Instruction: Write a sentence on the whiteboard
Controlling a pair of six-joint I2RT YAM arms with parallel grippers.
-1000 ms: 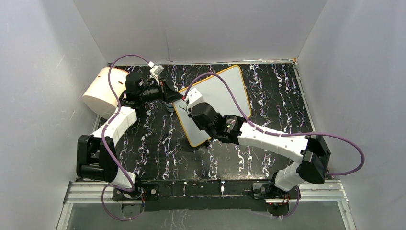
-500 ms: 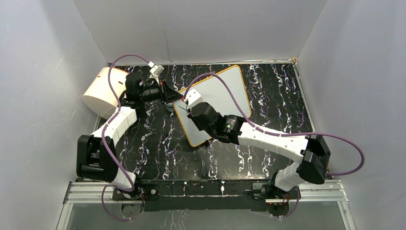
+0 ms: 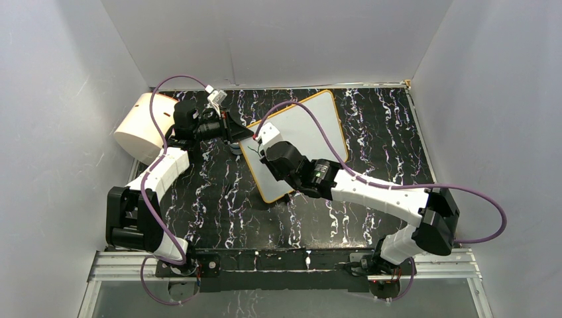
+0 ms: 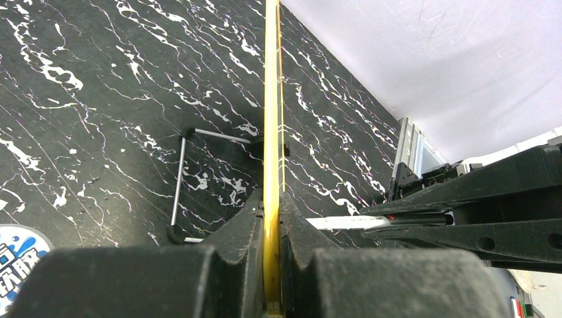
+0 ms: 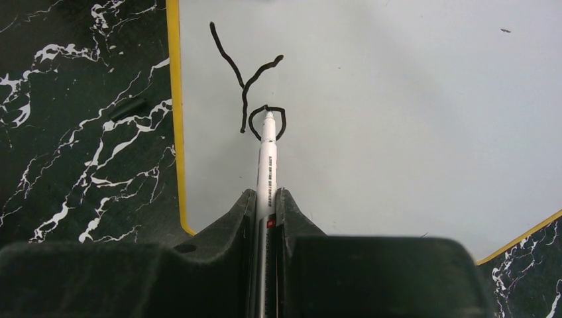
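Pinching a white marker (image 5: 267,165) whose tip rests on the sentence (image 5: 246,79)'s "o" near the whiteboard (image 5: 397,132)'s left rim, the right gripper (image 5: 266,199) has blank surface lying rightward, while the left gripper (image 4: 272,205) clamps the yellow edge.

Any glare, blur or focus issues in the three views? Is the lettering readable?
Right wrist: lettering and marker crisp, whiteboard evenly lit, no glare; right claw a dark, soft foreground. Left wrist: left claw blurred up close, the board's yellow rim sharp beyond it. Top external: even soft light, no hot spots, but the right arm covers part of the writing.
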